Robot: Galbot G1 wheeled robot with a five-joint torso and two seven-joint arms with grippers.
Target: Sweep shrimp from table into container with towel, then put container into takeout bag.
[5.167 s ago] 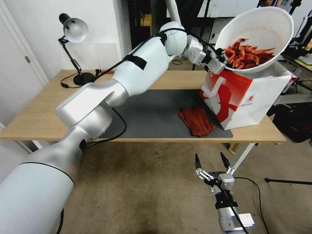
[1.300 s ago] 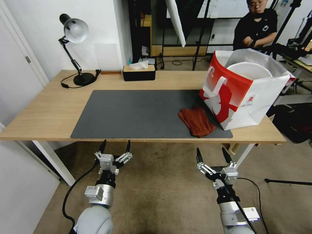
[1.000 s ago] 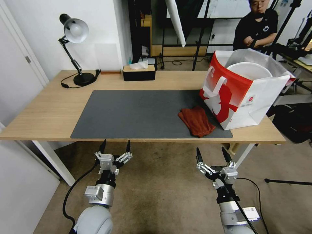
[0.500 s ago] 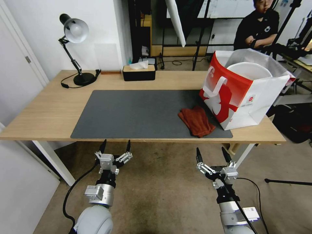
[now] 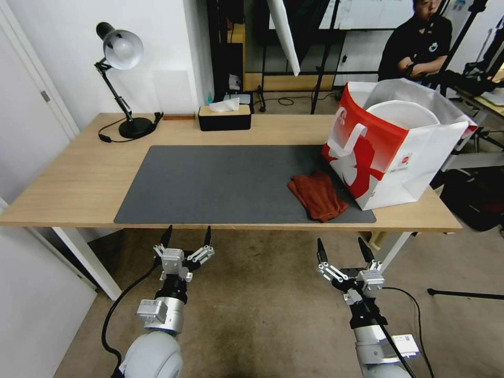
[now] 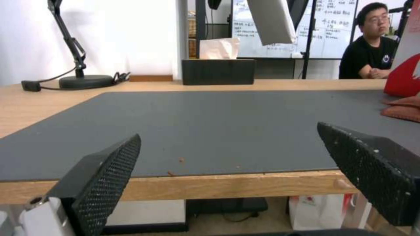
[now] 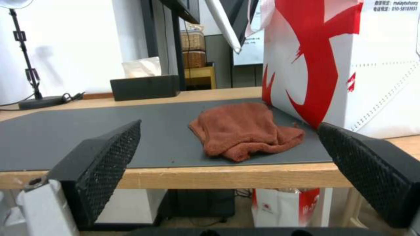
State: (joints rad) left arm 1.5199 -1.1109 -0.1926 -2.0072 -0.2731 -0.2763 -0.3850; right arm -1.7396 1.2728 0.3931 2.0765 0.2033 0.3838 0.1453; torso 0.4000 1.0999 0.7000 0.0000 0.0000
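The left gripper (image 5: 186, 236) is held level in front of the near edge of the table (image 5: 63, 184), its fingers spread and empty. Straight ahead of it lies the bare grey mat (image 5: 226, 178); beyond that stands a black tissue box (image 5: 224, 117). The right gripper (image 5: 341, 251) is held at the same height, also spread wide with nothing in it. Just ahead of it sits the crumpled towel (image 5: 317, 194), and beyond and to its right stands the takeout bag (image 5: 394, 152) with the white container (image 5: 401, 113) resting inside. The shrimp cannot be seen from here; presumably they are in the container.

The task looks finished. The remaining risk I judge is the bag: it stands close to the table's right end, so a nudge could tip it.
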